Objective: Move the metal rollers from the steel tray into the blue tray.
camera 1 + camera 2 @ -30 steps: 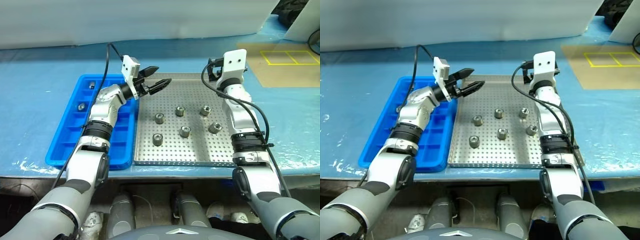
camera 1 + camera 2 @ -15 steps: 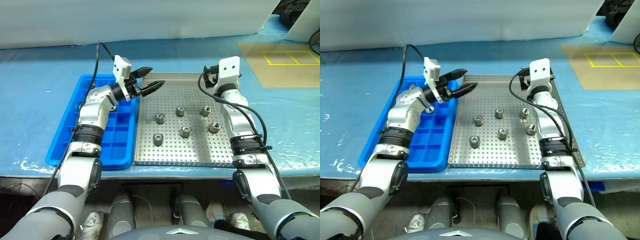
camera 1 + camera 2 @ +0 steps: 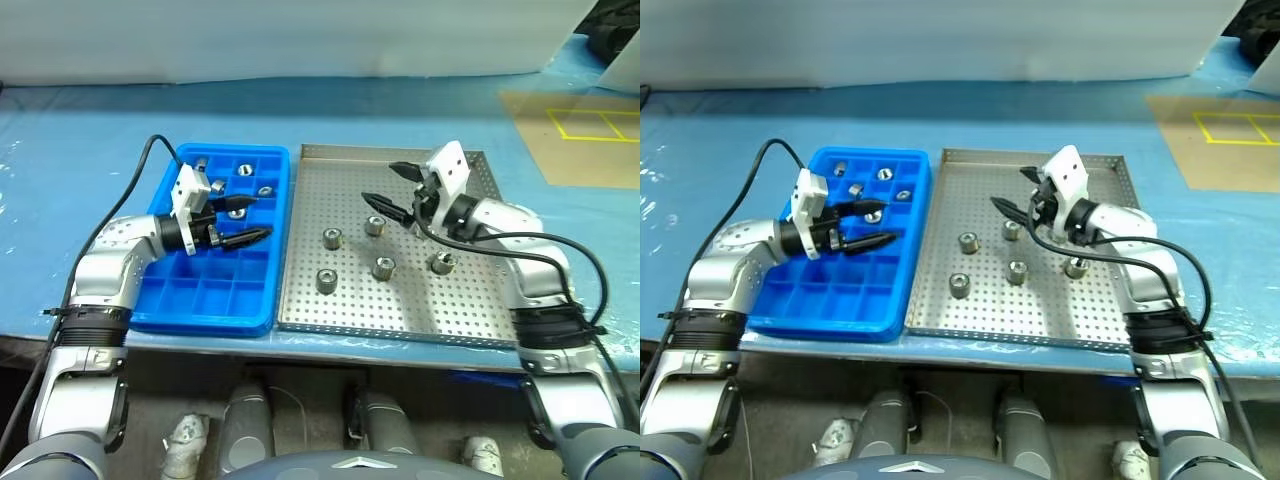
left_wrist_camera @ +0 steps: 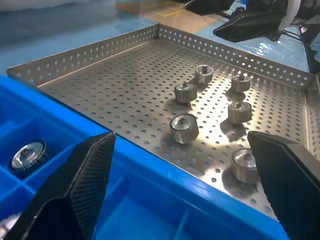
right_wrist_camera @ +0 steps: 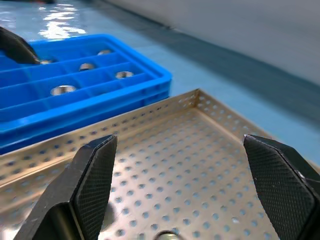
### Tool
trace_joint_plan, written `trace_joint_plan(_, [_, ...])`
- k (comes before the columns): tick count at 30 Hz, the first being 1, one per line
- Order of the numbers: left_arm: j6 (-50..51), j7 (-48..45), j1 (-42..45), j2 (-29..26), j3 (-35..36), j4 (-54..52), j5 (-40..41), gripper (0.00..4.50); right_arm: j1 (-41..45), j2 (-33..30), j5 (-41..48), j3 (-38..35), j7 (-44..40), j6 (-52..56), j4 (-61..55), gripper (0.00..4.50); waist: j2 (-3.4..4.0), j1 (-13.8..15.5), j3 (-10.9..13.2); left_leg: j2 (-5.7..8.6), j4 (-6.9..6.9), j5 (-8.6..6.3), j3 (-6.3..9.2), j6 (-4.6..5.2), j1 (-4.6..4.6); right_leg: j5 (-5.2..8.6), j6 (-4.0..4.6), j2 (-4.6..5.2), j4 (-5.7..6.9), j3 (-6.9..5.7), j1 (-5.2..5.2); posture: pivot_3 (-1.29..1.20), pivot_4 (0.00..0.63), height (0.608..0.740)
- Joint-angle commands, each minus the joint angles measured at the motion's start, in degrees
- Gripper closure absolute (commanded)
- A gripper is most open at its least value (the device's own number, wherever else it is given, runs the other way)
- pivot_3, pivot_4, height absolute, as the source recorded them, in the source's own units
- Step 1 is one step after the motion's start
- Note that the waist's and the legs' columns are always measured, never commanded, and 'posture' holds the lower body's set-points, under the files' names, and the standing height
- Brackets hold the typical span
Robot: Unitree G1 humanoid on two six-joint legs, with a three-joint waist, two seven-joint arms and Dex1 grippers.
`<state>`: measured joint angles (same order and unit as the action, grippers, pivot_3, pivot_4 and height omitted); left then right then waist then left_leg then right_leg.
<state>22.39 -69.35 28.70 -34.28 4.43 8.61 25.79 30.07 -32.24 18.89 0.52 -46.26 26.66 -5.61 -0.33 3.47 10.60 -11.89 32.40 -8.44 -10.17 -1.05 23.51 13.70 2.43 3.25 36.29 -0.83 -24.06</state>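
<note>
Both end effectors gaping empty: left end effector (image 3: 243,220) hovering over blue tray (image 3: 160,310), right end effector (image 3: 393,190) over steel tray (image 3: 470,325); six metal rollers (image 3: 326,281) sitting mid-frame.

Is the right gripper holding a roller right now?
No, the right gripper hangs open and empty above the steel tray, where six metal rollers lie loose.

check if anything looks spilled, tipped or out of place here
Nothing stands out. Six small shiny metal rollers sit upright on the perforated square steel tray, several more lie in the compartments of the bright blue plastic tray, and none is on the table.
</note>
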Motion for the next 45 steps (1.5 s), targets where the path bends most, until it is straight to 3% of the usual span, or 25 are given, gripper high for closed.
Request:
trace_joint_plan(1, [0.4,-2.3,-1.2,-4.3,1.8,-2.4,1.3,0.0,-4.3,-4.9,1.5,-2.0,-3.3,2.3,-3.5,0.36,0.0,0.7,0.0,-0.01,-0.03,0.02,0.0,-0.04,-0.06,0.02,0.03,0.02,-0.02,0.0,0.03,-0.08,0.15,0.74])
trace_joint_plan(6, [0.7,-0.5,-0.9,-3.5,1.2,-2.9,1.8,0.0,-8.6,-2.5,1.9,-0.5,0.3,3.6,-6.5,0.36,0.03,0.6,0.0,0.0,-0.21,0.03,0.0,-0.07,-0.57,0.01,0.0,0.09,-0.42,0.0,0.64,-0.09,0.15,0.74])
trace_joint_plan(14, [-0.9,1.5,2.4,2.2,-3.1,-2.4,0.0,0.0,-8.4,4.7,-1.8,2.2,7.9,2.8,-6.7,0.36,0.03,0.4,0.0,0.03,-0.29,0.13,-0.01,-0.23,-0.42,0.0,0.04,0.05,-0.56,-0.13,0.54,-0.13,0.15,0.74])
trace_joint_plan(27, [-4.6,-4.2,2.4,0.2,-6.7,1.5,-2.9,0.0,-10.4,3.9,-0.5,0.5,9.0,4.6,-11.2,0.36,0.04,-0.8,0.0,0.03,-0.26,0.13,0.0,-0.24,-0.42,-0.01,0.03,0.07,-0.57,-0.12,0.58,-0.2,0.15,0.74])
trace_joint_plan(33, [-7.4,-2.8,4.9,0.8,-5.1,6.2,-3.4,0.0,-11.8,1.4,-0.7,-2.0,9.5,4.4,-10.6,0.36,0.04,-1.0,0.0,0.06,-0.26,0.13,0.0,-0.23,-0.41,-0.01,0.03,0.05,-0.58,-0.13,0.58,-0.2,0.15,0.74])
trace_joint_plan(45, [-9.3,2.9,6.1,3.8,-3.2,8.1,-3.2,0.0,-8.5,4.3,0.2,0.0,10.1,4.7,-9.9,0.36,0.04,-1.0,0.0,0.05,-0.25,0.13,0.01,-0.22,-0.43,-0.01,0.04,0.04,-0.57,-0.16,0.62,-0.18,0.15,0.74])
